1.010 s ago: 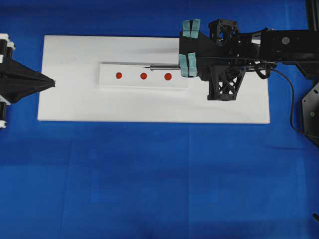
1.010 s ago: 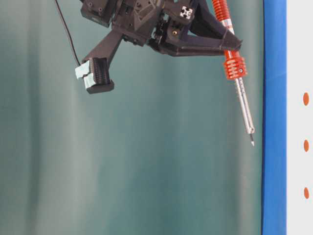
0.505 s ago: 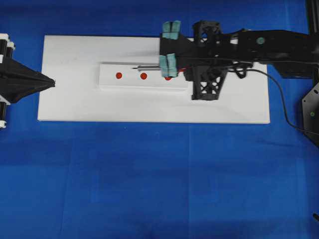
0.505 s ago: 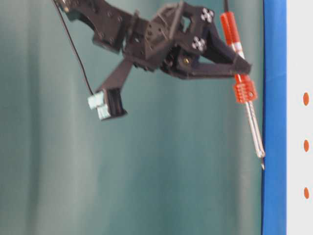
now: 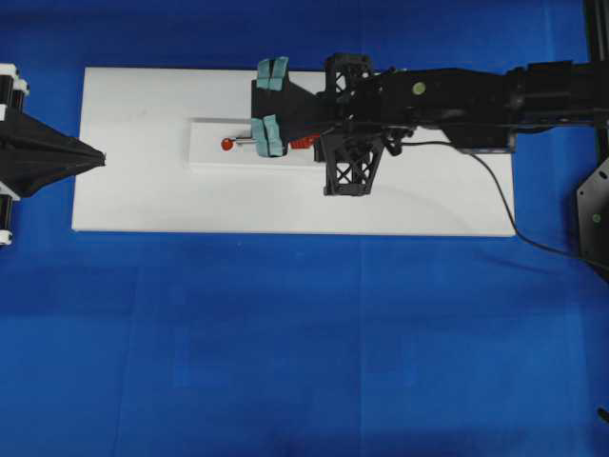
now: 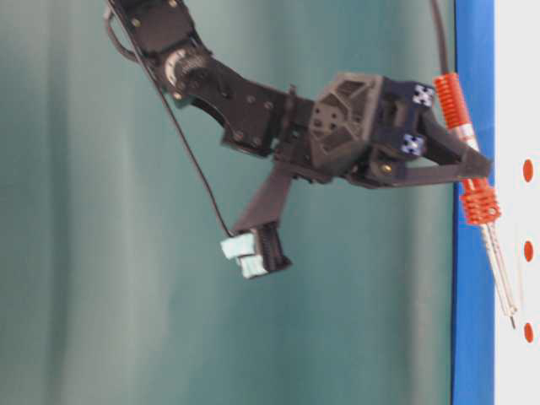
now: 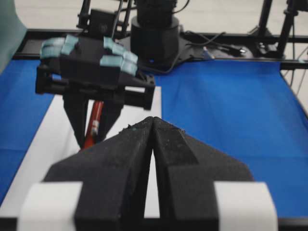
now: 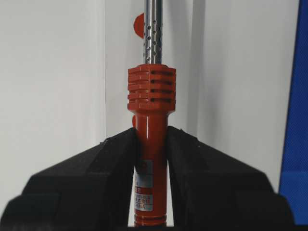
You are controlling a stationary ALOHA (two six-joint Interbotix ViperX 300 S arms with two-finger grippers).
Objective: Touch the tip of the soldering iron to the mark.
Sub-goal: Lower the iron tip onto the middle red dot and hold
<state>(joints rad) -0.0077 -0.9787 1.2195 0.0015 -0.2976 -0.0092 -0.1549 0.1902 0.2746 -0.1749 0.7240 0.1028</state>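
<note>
Your white board [image 5: 143,190] lies on the blue cloth [image 5: 285,362], with a raised white strip [image 5: 209,157] along its middle carrying red marks. From overhead only the mark [image 5: 226,145] at the far left of the strip shows; the right arm covers the rest. Your right arm [image 5: 476,90] reaches in from the right edge, stretched long across the board, its wrist pitched down toward the strip. The right gripper [image 8: 151,139] is clamped on the soldering iron [image 8: 150,144], jaws pinching the red-orange handle just below the ribbed collar [image 8: 151,89]. The iron's long axis runs along the strip, shaft [image 6: 498,270] slanting down and away from the gripper toward the left end. In the table-level view the tip [image 6: 513,319] sits just beside the lowest mark, close to the surface; contact I can't tell. So the target lies straight ahead of the tip along the iron's axis, and you likely need only a small push forward and down. Your left gripper [image 7: 153,144] rests at the board's left edge, jaws pressed together, holding nothing, well apart from the mark
</note>
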